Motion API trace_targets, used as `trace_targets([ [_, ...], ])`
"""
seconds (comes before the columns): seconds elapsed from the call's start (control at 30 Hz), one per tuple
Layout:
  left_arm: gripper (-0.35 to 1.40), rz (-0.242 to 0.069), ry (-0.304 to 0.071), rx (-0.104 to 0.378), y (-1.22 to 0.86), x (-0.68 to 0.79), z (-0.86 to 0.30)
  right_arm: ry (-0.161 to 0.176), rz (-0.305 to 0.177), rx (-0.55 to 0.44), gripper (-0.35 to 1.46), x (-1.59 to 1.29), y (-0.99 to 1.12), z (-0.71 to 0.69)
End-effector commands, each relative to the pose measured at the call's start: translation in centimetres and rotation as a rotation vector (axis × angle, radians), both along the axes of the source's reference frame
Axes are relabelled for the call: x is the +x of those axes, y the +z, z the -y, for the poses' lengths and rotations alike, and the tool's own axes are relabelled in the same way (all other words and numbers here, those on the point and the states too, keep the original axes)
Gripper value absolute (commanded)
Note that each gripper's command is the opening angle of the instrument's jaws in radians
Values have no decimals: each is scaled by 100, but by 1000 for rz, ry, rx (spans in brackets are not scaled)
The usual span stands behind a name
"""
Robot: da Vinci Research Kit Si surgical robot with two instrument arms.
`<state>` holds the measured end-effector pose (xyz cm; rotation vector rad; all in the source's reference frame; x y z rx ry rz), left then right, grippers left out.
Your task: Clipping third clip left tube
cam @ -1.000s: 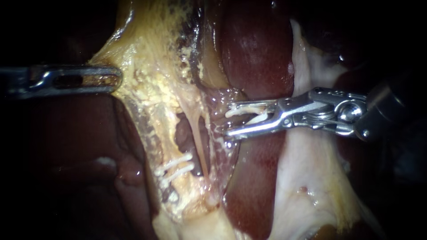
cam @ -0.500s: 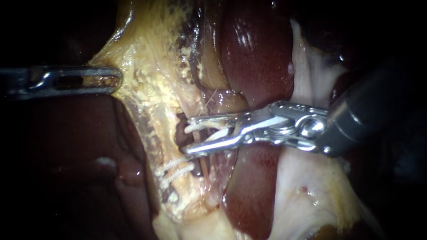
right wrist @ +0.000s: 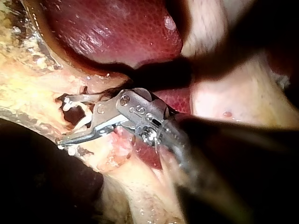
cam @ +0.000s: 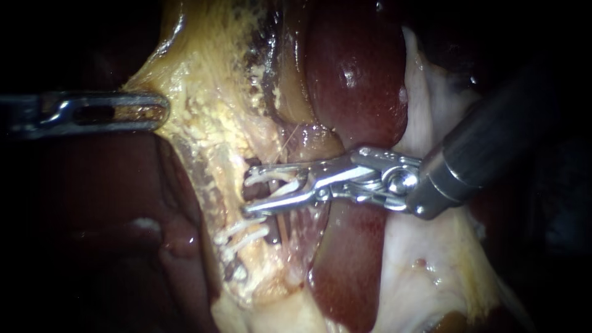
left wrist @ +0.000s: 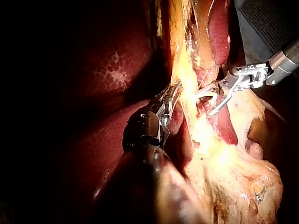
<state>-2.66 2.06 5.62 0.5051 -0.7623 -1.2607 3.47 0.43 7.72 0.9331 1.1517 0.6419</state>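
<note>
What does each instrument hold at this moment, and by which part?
Left instrument: the yellow tissue, by its edge. Right instrument: an open white clip, one leg along each jaw.

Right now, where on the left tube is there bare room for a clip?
Free: only the short stretch of the left tube just above the two placed clips, which the right instrument straddles with its clip. Crowded: lower down at those clips, and higher up where yellow tissue covers the tube.
</note>
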Motion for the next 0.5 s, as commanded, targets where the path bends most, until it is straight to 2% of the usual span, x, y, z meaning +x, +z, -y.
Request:
trace_targets([
  [0.03, -35, 0, 0, 0, 0, 0, 0, 2, -23, 19, 60, 1, -2, 1],
  [0.27, -35, 0, 0, 0, 0, 0, 0, -10, -113, 97, 60, 10, -7, 2],
  [0.5, -35, 0, 0, 0, 0, 0, 0, -19, -162, 142, 60, 24, -5, 2],
])
